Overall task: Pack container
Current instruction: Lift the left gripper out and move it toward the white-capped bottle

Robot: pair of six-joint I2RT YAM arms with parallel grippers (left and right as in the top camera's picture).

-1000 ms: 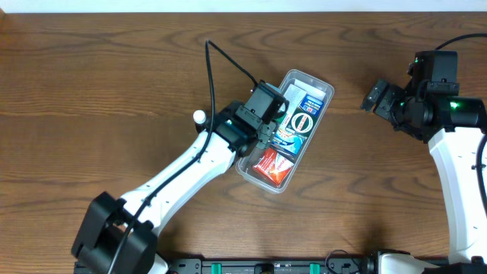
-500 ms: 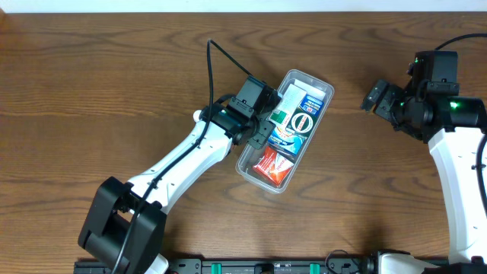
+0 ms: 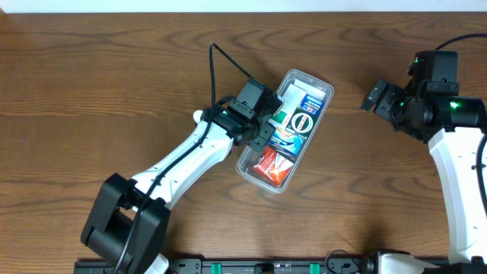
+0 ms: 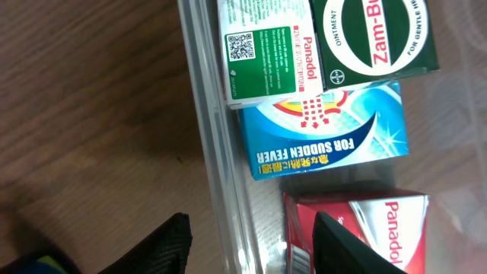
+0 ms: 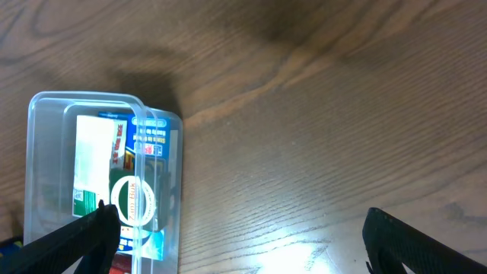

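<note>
Container (image 3: 310,77): long, narrow tub of clear plastic with rounded corners and a raised rim. It lies on the table (image 3: 114,91) slightly right of centre, skewed, with its long axis running from near-left to far-right. The wood grain shows through its wall (image 4: 215,144) and its far end (image 5: 84,97).

Contents, seen from the left wrist: a white-and-green Panadol box (image 4: 266,49) and a green Zam-Buk box (image 4: 377,38) side by side. Both overlap a blue fever box (image 4: 327,137). A red Panadol box (image 4: 365,228) sits at the near end.

Left gripper (image 3: 263,131): at the container's left side. Its jaws are apart and stand astride the left wall, one finger (image 4: 173,242) over the table, the other over the red box. Neither is seen touching the wall, but the gripper (image 4: 251,247) is closing on it.

Right gripper (image 3: 378,97): well right of the container, above bare wood. Its jaws (image 5: 242,217) are spread wide and hold nothing.
</note>
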